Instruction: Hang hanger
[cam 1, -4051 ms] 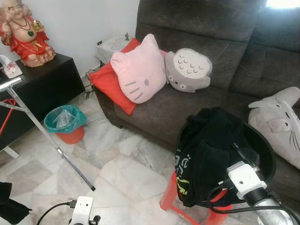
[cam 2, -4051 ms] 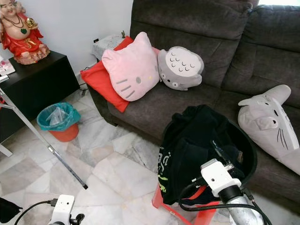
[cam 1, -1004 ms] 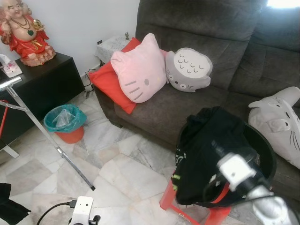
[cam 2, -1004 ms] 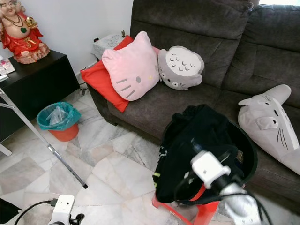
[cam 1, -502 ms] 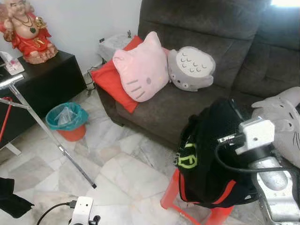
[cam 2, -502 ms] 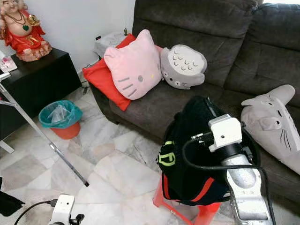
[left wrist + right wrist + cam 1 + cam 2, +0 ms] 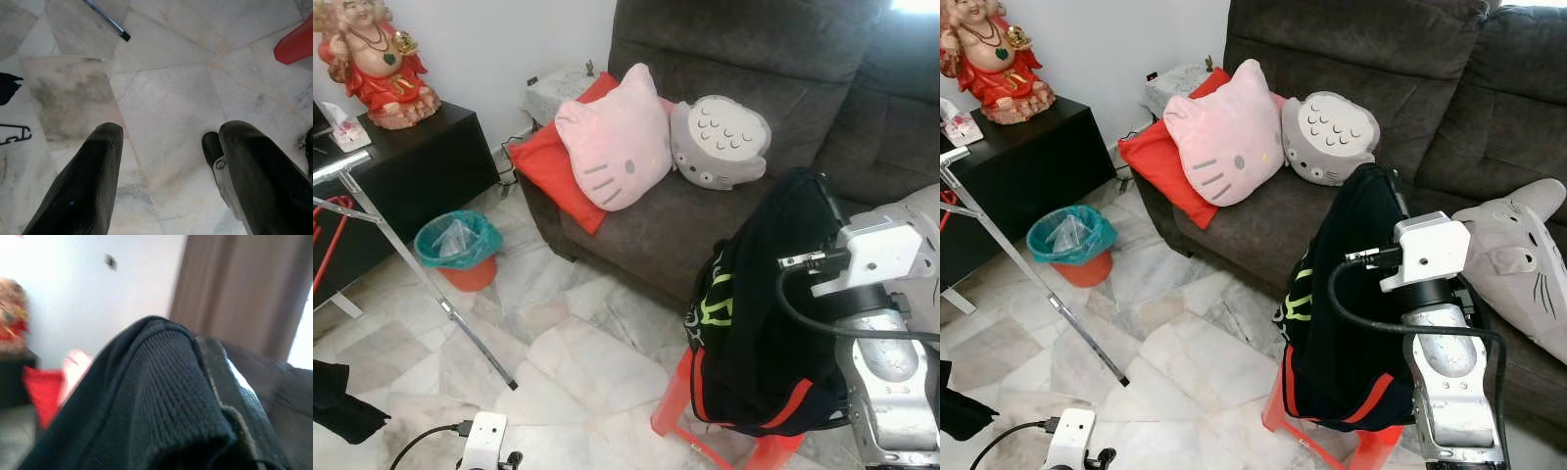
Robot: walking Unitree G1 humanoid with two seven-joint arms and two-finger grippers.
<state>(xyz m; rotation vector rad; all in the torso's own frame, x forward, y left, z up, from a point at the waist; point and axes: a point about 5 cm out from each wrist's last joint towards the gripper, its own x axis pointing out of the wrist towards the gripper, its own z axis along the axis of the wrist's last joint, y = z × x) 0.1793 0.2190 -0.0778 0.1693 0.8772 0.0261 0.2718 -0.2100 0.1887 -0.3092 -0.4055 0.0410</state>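
My right gripper (image 7: pixel 1393 191) is raised over the red stool (image 7: pixel 1324 436), its fingers clamped on a black garment (image 7: pixel 1337 313) — presumably on the hanger inside it, though I cannot see the hanger itself. The garment hangs straight down from the fingers, long axis vertical, its hem with a red stripe draping over the stool in front of the grey sofa (image 7: pixel 1351 69). A slanted metal rack pole (image 7: pixel 1033 279) stands well to the left of the stool, so I judge the carry must go that way. My left gripper (image 7: pixel 166 176) hangs idle over the marble floor (image 7: pixel 166 103) left of the stool, fingers spread apart and empty
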